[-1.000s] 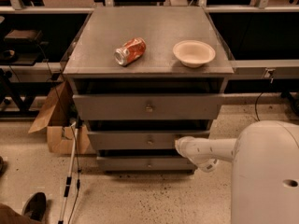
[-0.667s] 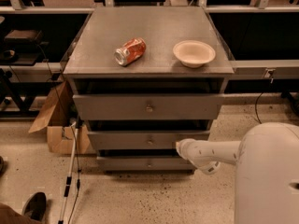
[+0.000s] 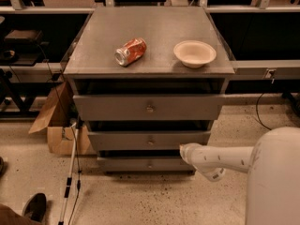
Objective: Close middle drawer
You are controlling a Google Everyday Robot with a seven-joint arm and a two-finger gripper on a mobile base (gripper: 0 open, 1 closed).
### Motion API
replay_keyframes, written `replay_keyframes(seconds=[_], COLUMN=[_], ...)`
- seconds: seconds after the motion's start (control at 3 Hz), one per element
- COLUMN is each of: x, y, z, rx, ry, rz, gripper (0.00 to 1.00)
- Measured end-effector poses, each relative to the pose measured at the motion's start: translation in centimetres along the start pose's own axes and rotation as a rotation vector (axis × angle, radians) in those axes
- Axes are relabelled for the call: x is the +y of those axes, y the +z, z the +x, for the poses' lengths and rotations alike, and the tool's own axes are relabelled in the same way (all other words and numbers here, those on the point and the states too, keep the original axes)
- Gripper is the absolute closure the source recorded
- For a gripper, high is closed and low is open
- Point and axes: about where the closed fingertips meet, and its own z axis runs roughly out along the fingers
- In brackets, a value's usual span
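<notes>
The middle drawer (image 3: 140,140) is the grey mid-sized front with a small round knob (image 3: 150,142), between a wider front above and a narrower one below. It stands out a little from the cabinet, with a dark gap above it. My white arm reaches in from the right. Its gripper (image 3: 184,151) is at the drawer front's lower right corner, and whether it touches the front is unclear.
A crushed red can (image 3: 130,51) and a beige bowl (image 3: 194,53) lie on the cabinet top (image 3: 154,27). The top drawer (image 3: 117,108) juts out furthest. A cardboard box (image 3: 56,121) and a white cane (image 3: 69,177) are at the left, a shoe (image 3: 33,206) at the bottom left.
My arm has drifted a little right along the drawer front. The drawers, can and bowl look unmoved.
</notes>
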Motion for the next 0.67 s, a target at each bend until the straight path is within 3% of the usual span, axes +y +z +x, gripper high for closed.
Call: replay_keyframes(seconds=[0.33, 0.67], x=[-0.07, -0.07], y=[-0.13, -0.13], z=[0.10, 0.10], rx=[0.000, 0.000], ry=[0.002, 0.002], rz=[0.001, 0.001], gripper=[0.86, 0.64])
